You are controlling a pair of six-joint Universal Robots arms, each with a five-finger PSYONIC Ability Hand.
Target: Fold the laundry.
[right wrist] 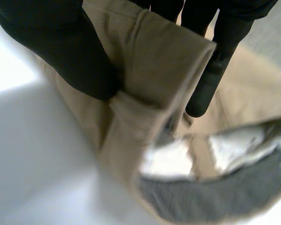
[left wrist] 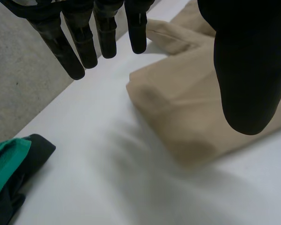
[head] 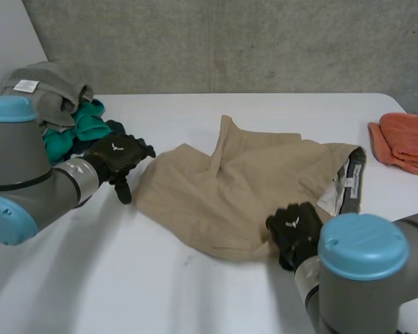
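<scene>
A tan garment (head: 244, 188) lies crumpled in the middle of the white table (head: 125, 278), with its grey-lined waistband (head: 354, 182) turned out toward the right. My left hand (head: 118, 154) hovers open just off the garment's left edge, and its straight fingers (left wrist: 75, 47) hang above the bare table and its thumb above the tan cloth (left wrist: 192, 103) without touching it. My right hand (head: 294, 229) sits at the garment's near edge beside the waistband. There its thumb (right wrist: 70, 51) and fingers pinch a raised fold of the tan cloth (right wrist: 154, 61).
A pile of grey laundry (head: 49, 94) and green laundry (head: 76, 129) is stacked at the back left, close behind my left hand, and a green and dark piece (left wrist: 9, 164) reaches toward it. An orange towel (head: 404, 142) lies at the right edge.
</scene>
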